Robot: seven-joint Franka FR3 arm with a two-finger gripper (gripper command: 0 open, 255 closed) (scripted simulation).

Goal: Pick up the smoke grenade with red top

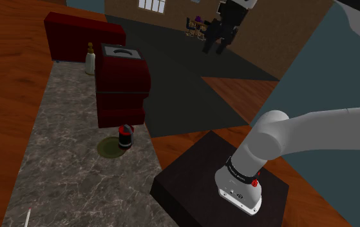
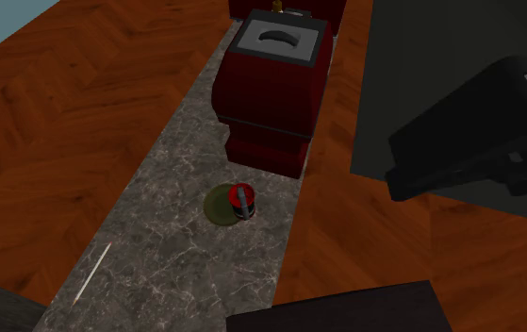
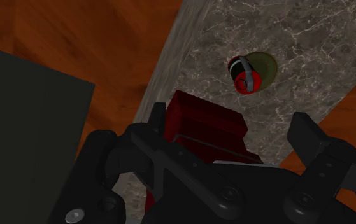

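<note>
Marbled counter [image 1: 62, 161] bears red machine [image 1: 122, 90], olive disc [image 1: 109, 148].

Smoke grenade [image 1: 125, 137]: on mat [image 1: 107, 149], near appliance [image 1: 122, 84] front.
Bottle [image 1: 90, 59]: behind appliance.
Stick [image 1: 26, 218]: on counter [image 1: 56, 167], well apart from appliance.

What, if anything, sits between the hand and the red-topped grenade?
Nothing visible does. The grenade stands uncovered on an olive disc on the counter, below the open hand; the dark red machine stands close beside it, not over it.
</note>
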